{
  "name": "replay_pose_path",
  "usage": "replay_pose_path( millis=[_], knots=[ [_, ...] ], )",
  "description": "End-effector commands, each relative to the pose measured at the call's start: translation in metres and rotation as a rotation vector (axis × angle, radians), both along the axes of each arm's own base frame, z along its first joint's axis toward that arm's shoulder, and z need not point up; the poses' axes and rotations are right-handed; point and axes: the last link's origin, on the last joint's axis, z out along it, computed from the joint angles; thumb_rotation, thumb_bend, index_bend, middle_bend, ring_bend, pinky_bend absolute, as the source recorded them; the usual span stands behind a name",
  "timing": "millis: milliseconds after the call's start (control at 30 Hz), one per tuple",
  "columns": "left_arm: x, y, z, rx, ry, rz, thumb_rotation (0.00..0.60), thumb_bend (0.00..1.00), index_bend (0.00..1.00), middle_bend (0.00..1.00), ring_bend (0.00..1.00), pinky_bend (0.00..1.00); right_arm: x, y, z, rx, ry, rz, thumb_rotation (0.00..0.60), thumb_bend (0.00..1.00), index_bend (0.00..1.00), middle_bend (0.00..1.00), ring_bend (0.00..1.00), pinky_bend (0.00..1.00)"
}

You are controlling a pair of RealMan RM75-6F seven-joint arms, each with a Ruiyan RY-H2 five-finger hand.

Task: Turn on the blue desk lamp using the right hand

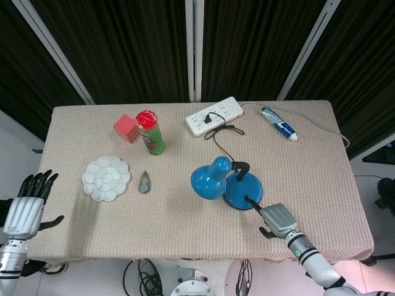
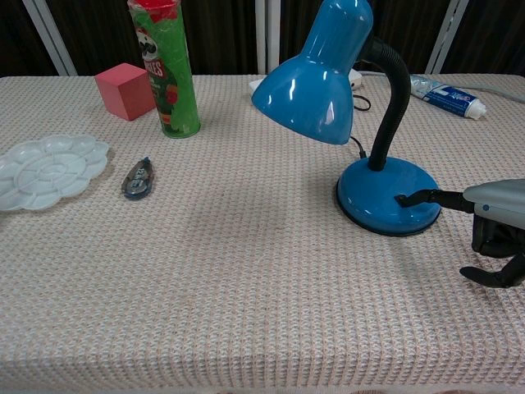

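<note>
1. The blue desk lamp with a round base, black flexible neck and glossy bell shade (image 2: 373,123) stands right of centre on the table covered with a beige woven cloth (image 1: 185,222), its shade tilted to the left and its base flat on the cloth.
2. The right hand (image 1: 276,221) lies at the near right of the lamp base with one dark finger stretched out; in the chest view that fingertip (image 2: 406,199) rests on the small black switch on top of the base. The other fingers are curled under the palm and hold nothing.
3. The left hand (image 1: 27,206) hangs off the near left edge of the table, fingers straight and spread apart, empty and well apart from every object.
4. A black cord runs from the lamp towards the far side to a white power strip (image 1: 214,116).
5. A blue and white toothpaste tube (image 1: 279,130) lies at the far right.
6. A green cylindrical crisps can with a red lid (image 1: 149,132) stands upright at the far left, just beside a red cube (image 1: 126,128).
7. A white flower-shaped paint palette (image 1: 106,178) lies at the left, with a small grey correction-tape dispenser (image 1: 144,182) just to its right.
</note>
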Motion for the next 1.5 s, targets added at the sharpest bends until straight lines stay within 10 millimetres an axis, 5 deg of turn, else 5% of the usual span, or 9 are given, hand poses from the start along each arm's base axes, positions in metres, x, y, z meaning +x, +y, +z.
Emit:
replay_pose_path(
  millis=[33, 1033, 1367, 1433, 1500],
  knots=[
    [0.000, 0.000, 0.000, 0.002, 0.000, -0.002, 0.600, 0.09, 0.00, 0.00, 0.00, 0.00, 0.001, 0.000, 0.000, -0.003, -0.003, 0.003, 0.600, 0.33, 0.00, 0.97, 0.80, 0.78],
    [-0.001, -0.001, 0.001, 0.005, -0.002, 0.002, 0.600, 0.09, 0.00, 0.00, 0.00, 0.00, -0.004, 0.005, -0.006, 0.001, 0.026, -0.004, 0.600, 0.33, 0.00, 0.97, 0.80, 0.78],
    [0.000, -0.001, 0.002, 0.007, -0.002, 0.001, 0.600, 0.09, 0.00, 0.00, 0.00, 0.00, -0.008, 0.004, 0.051, -0.293, -0.065, 0.044, 0.600, 0.29, 0.00, 0.97, 0.79, 0.77],
    [0.001, -0.001, 0.002, 0.007, -0.002, 0.000, 0.600, 0.09, 0.00, 0.00, 0.00, 0.00, -0.019, 0.007, 0.066, -0.400, -0.085, 0.059, 0.600, 0.24, 0.00, 0.88, 0.72, 0.72],
    [0.002, -0.002, 0.003, 0.005, -0.001, 0.000, 0.600, 0.09, 0.00, 0.00, 0.00, 0.00, -0.040, 0.016, 0.085, -0.527, -0.047, 0.076, 0.600, 0.20, 0.00, 0.64, 0.51, 0.55]
  ],
)
